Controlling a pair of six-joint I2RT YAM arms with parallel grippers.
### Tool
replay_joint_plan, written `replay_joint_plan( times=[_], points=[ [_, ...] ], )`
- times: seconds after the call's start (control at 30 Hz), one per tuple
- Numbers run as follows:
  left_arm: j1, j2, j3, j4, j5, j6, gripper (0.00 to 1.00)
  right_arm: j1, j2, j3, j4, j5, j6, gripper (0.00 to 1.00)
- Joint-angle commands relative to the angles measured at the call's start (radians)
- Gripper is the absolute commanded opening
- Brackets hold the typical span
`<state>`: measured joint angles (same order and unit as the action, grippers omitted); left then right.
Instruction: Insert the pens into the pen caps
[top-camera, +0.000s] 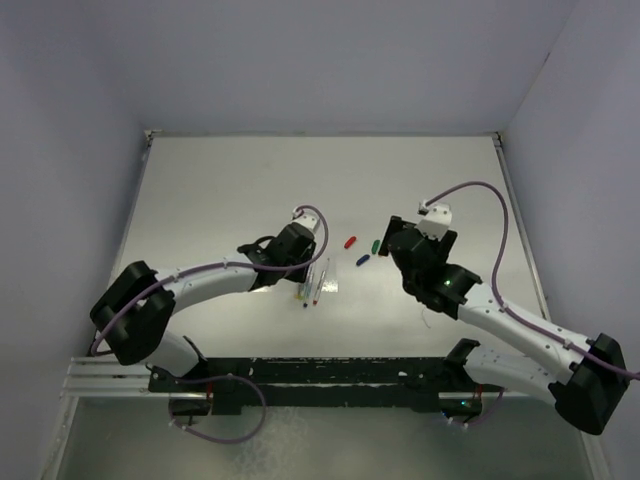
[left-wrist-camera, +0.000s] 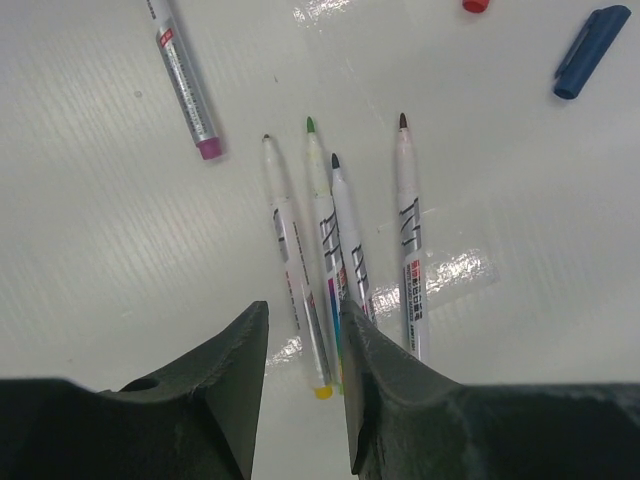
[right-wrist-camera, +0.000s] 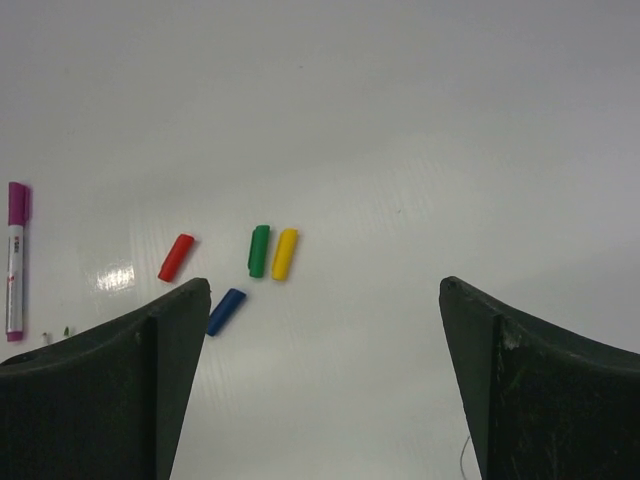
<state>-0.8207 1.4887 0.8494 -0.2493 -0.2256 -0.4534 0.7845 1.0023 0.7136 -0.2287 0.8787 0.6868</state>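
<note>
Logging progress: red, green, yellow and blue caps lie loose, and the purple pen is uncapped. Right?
No: the purple pen wears its cap, as the right wrist view shows. The red cap, green cap, yellow cap and blue cap lie loose.

Four pens (left-wrist-camera: 349, 240) lay side by side on the tabletop (left-wrist-camera: 100, 250), a fifth pen (left-wrist-camera: 185, 85) apart. The pen caps (right-wrist-camera: 259, 251) clustered to their right.

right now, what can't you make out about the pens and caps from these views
- Left wrist view: the left gripper hides the lower ends of some uncapped pens; the red cap is cut off by the top edge.
- Top external view: pen tip colours are too small to read; the yellow cap does not show, perhaps behind the right gripper.
</note>
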Motion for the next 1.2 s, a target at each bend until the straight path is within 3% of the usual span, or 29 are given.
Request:
replay_joint_plan(
  times=[0.0, 1.17],
  points=[
    [-0.015, 0.032, 0.043, 0.013, -0.047, -0.015, 0.39, -0.004, -0.041, -0.016, -0.024, 0.065, 0.054, 0.97],
    [-0.014, 0.213, 0.163, -0.103, -0.118, 0.008, 0.38, -0.003, -0.005, -0.023, -0.022, 0.042, 0.069, 0.90]
  ],
)
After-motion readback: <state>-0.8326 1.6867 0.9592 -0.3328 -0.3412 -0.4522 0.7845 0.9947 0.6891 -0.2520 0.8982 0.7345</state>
